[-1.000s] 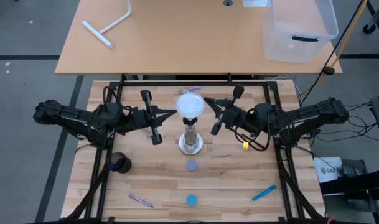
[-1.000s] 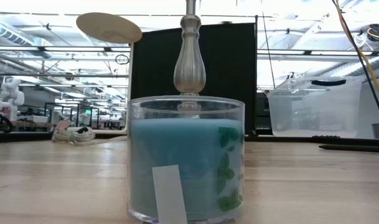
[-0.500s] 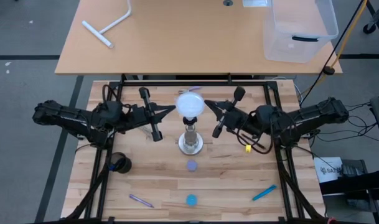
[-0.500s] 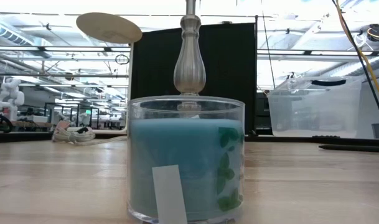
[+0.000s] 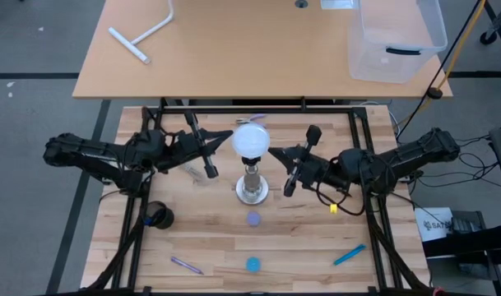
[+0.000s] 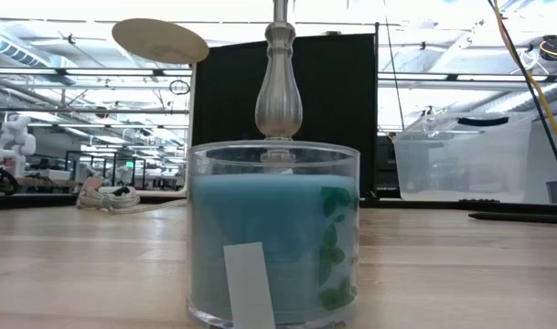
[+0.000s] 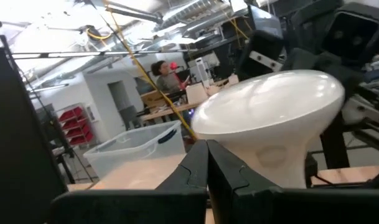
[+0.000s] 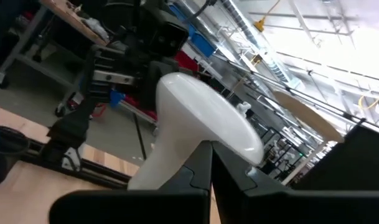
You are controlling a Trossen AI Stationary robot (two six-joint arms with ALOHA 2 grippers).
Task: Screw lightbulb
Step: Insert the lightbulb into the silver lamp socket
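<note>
Supporting everything, wooden bench [image 5: 192, 238]. Silvery socket stand [image 5: 252, 187] upright at centre, lightbulb [image 5: 251, 141] seated on top. Left gripper [image 5: 225, 136] just beside the globe, fingers closed, empty. Right gripper [image 5: 273, 153] flanks opposite side, fingers closed, empty.

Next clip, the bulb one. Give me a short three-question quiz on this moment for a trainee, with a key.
1. True or false: the lightbulb lies flat on the table.
2. Which gripper is shut: A) left gripper only, B) right gripper only, C) both?
3. What blocks most of the low view?

Key:
1. False; it sits upright on top of the socket stand.
2. C; both sets of fingers are closed, one on each side of the bulb.
3. A glass jar candle with blue wax.
</note>
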